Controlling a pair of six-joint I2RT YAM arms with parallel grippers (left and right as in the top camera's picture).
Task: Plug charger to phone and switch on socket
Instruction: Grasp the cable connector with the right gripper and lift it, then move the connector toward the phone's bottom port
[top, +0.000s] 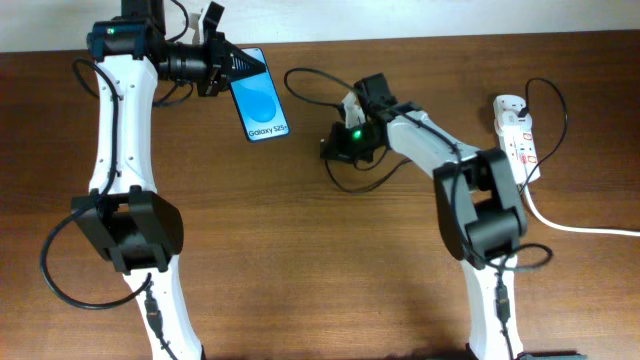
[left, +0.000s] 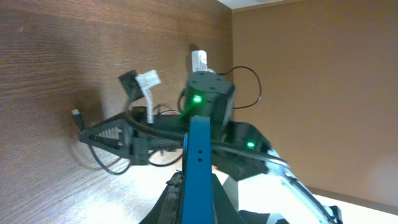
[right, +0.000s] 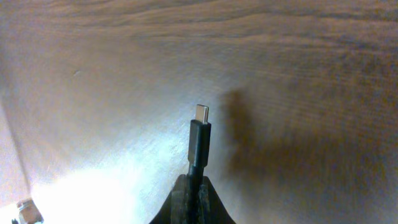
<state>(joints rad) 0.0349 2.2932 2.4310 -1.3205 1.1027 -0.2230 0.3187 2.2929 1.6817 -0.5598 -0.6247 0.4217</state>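
Both pincers loaded.
Phone (top: 265, 105) clamped in left gripper (top: 240, 66); right gripper (right: 193, 194) pinches charger (right: 199, 140), plug tip exposed.

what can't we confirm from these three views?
- Overhead: the phone port. It is too small to see, and the left gripper covers the phone's upper end.
- Overhead: the socket switch positions are too small to read.
- Right wrist: the charger tip shows in the right gripper, but the phone lies outside the frame, so alignment is unknown.
- Left wrist: the phone is seen edge-on, with no port visible.
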